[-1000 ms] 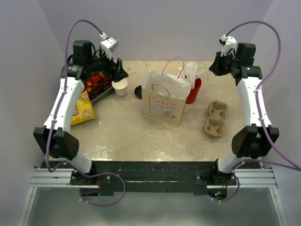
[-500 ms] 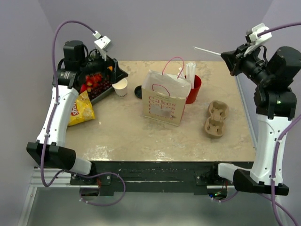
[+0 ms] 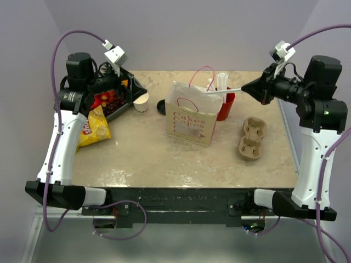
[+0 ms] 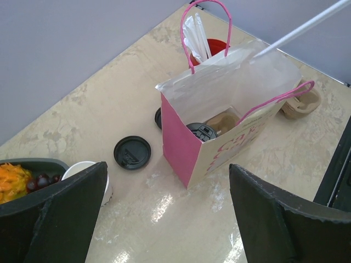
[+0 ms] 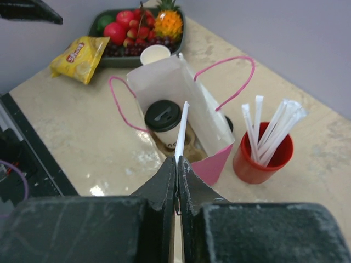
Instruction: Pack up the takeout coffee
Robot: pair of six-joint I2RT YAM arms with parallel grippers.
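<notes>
Top view: your right gripper point(image 3: 245, 89) is clamped on a straw point(image 3: 225, 91) above the bag point(image 3: 191, 118). The cup point(image 3: 141, 102) and lid point(image 3: 162, 107) sit unpacked on the table point(image 3: 142, 153). Left wrist: your left gripper point(image 4: 167, 170) gapes wide, empty. Right wrist: one lidded coffee point(image 5: 163, 116) is already bagged. The tabletop is mottled beige, the walls grey.

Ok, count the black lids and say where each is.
3 lids: one lying beside the white cup, one half hidden behind the bag, one on the cup inside it. The bag may hide more.
</notes>
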